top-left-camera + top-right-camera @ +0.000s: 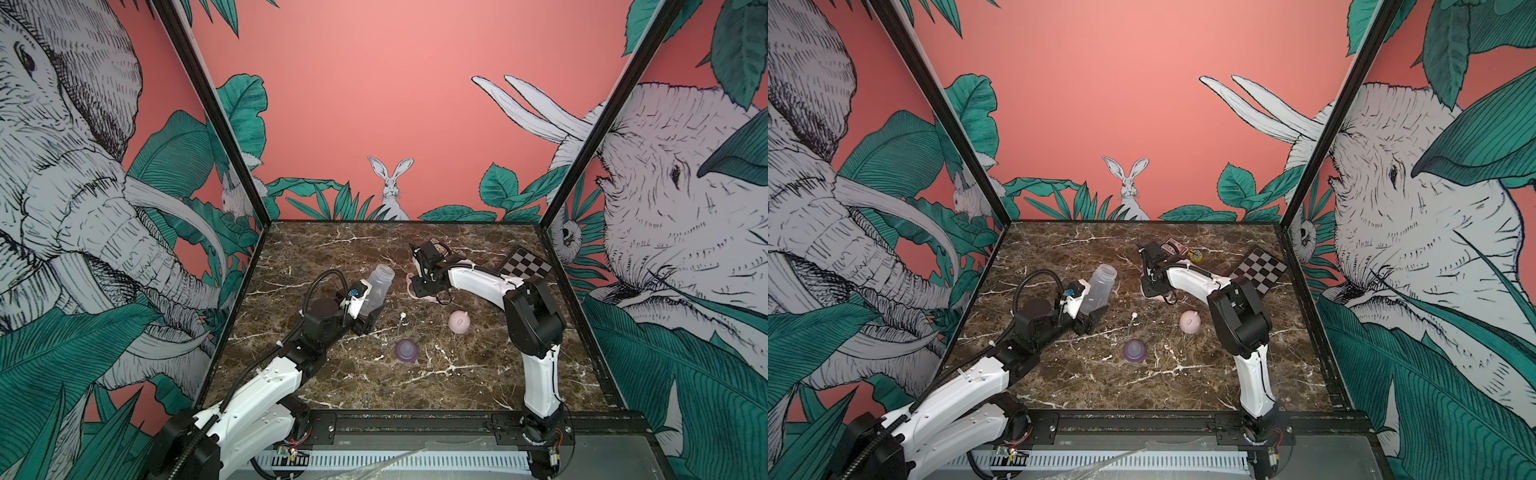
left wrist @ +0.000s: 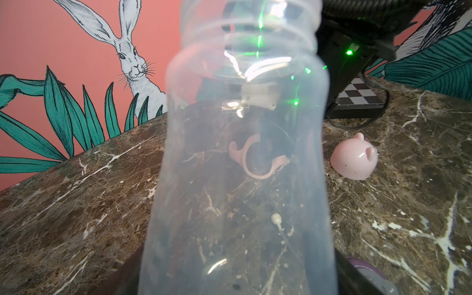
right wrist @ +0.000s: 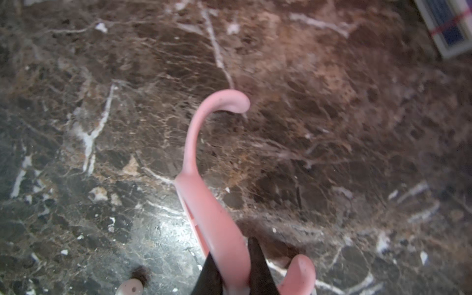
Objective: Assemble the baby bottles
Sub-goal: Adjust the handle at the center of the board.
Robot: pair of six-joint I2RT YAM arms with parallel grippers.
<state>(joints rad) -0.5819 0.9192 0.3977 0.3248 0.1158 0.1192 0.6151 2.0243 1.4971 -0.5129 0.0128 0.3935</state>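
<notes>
Collar pickup looks under way: the right gripper (image 3: 233, 258) pinches the pink collar ring (image 3: 204, 204) between its jaws, and the left gripper (image 1: 369, 318) clamps the clear bottle (image 1: 380, 284) by its base. The next move probably calls for lifting the ring and centring it over the bottle's neck.

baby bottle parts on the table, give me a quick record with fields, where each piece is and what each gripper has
bottle: clear, nothing fitted on it, held near its base, tilted with the open neck up
left gripper: shut on bottle
collar ring: pink, pinched at its band
right gripper: shut on collar ring
nipple: purple, loose on the table, near side
straw: loose, lying between bottle and cap
cap: pink eared dome, loose, dome up
assembled so far: nothing joined
</notes>
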